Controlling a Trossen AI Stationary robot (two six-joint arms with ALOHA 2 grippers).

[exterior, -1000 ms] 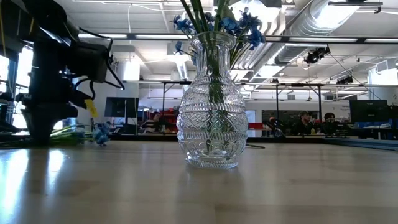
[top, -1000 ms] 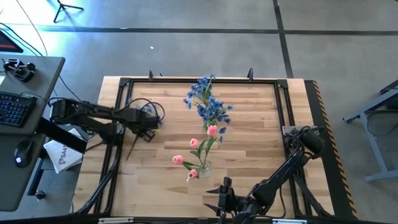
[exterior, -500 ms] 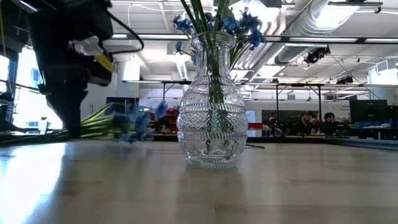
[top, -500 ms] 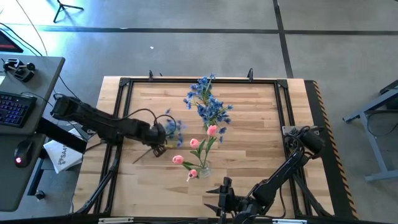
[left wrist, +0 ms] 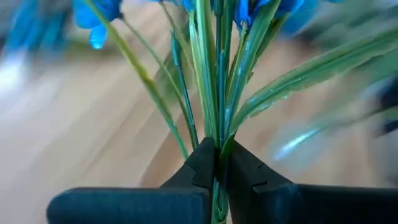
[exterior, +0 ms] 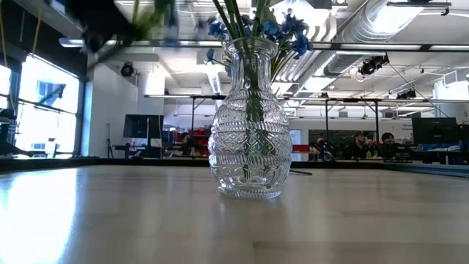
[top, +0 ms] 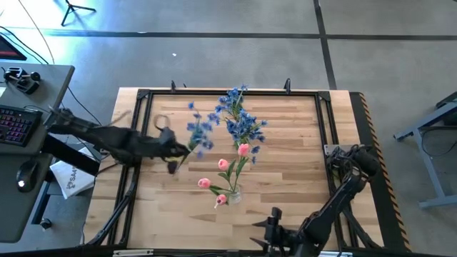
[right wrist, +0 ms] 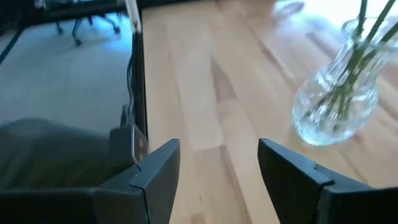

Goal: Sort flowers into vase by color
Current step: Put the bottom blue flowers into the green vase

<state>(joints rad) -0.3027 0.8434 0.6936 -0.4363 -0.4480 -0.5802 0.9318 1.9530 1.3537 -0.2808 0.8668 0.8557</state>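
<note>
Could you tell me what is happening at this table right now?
The left gripper is shut on a blue flower spray, held above the wooden table left of the glass vase. The vase holds blue sprays and pink tulips. The right gripper waits open at the near edge.

Blue spray (top: 200,131): many small blue blossoms on thin green stems with long leaves, stems pinched between the closed fingers of the left hand (left wrist: 217,163), lifted clear of the worktop, blossoms pointing toward the vase (exterior: 248,117).

Vase: clear patterned glass, upright, mid-worktop. Holds more blue sprays (top: 239,114) and four pink tulips (top: 243,150), single buds on green stems, leaning out over the rim in different directions.
</note>
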